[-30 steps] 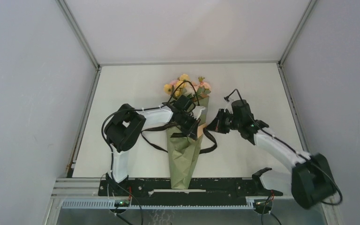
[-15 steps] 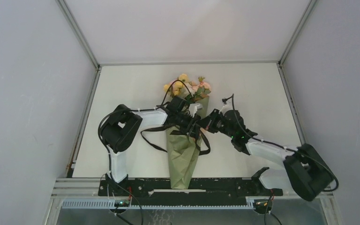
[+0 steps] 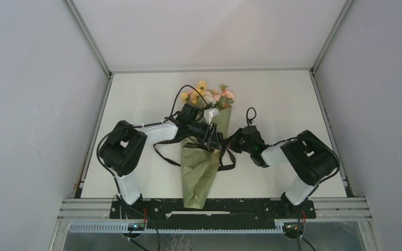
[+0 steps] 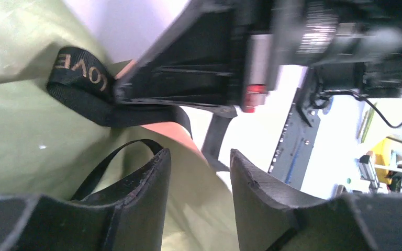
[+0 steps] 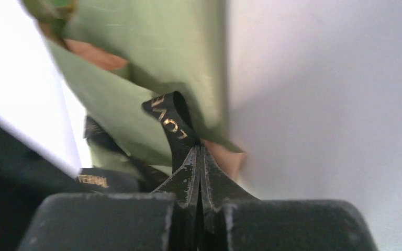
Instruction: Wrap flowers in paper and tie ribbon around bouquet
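Observation:
The bouquet lies in the middle of the table as an olive-green paper cone, narrow end toward me. Its flowers stick out of the far end. The black ribbon crosses the cone's middle and loops off both sides. My left gripper hovers over the cone. In the left wrist view it is open, with only the paper behind the gap. My right gripper is at the cone's right edge. In the right wrist view it is shut on the ribbon, printed with gold letters.
A slack ribbon loop lies on the white table left of the cone. Grey walls close in both sides and the back. A black rail runs along the near edge by the arm bases.
My left gripper has opened and let go of the ribbon. The right arm has folded in, lowering its shut gripper at the cone's edge. The bouquet has shifted slightly left.

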You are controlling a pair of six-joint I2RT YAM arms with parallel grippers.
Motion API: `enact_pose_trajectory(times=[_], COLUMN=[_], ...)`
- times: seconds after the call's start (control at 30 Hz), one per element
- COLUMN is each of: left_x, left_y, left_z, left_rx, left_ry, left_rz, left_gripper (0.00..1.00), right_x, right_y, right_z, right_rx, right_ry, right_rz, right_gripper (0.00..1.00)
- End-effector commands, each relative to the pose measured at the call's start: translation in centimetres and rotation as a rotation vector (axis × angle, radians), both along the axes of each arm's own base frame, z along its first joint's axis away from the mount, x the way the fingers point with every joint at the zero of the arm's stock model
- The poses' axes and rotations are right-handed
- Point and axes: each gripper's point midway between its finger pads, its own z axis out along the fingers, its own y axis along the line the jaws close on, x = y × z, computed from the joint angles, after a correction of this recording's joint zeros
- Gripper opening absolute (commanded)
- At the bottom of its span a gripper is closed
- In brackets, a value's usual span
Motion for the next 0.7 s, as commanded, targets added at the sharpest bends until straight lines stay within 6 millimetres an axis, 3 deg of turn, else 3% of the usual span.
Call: enact_pose_trajectory(times=[0.0,0.13,0.27,0.37,0.47,0.53,0.67], left_x=[-1.0,-1.5,-1.9,-1.5,-0.1,0.3,0.2], left_y=[-0.4,0.0,0.5,3.3,7.5,9.6,11.1], left_z=[3.1,2.7,6.3,8.4,7.3,5.2,1.9], left_rx=[-0.070,-0.050,-0.041,0.092,0.294,0.395,0.488], left_ry=[-0.072,-0.054,-0.138,-0.321,-0.449,-0.506,-0.470], left_rz=[-0.062,-0.078,-0.162,-0.267,-0.267,-0.274,-0.314], left_gripper=[0.50,0.51,0.53,0.53,0.51,0.52,0.60], right_x=[0.7,1.0,0.2,-0.3,-0.7,-1.0,-1.0], right_y=[-0.3,-0.1,-1.0,-1.1,-0.3,0.1,0.4], right_z=[-0.5,-0.9,-2.1,-2.7,-2.8,-2.9,-2.7], right_rx=[0.027,-0.010,-0.068,-0.077,-0.050,-0.052,-0.056], right_ry=[0.003,0.014,0.059,0.088,0.089,0.093,0.089], right_rz=[-0.048,-0.011,-0.013,0.002,0.041,0.059,0.072], right_gripper=[0.00,0.00,0.00,0.00,0.00,0.00,0.00])
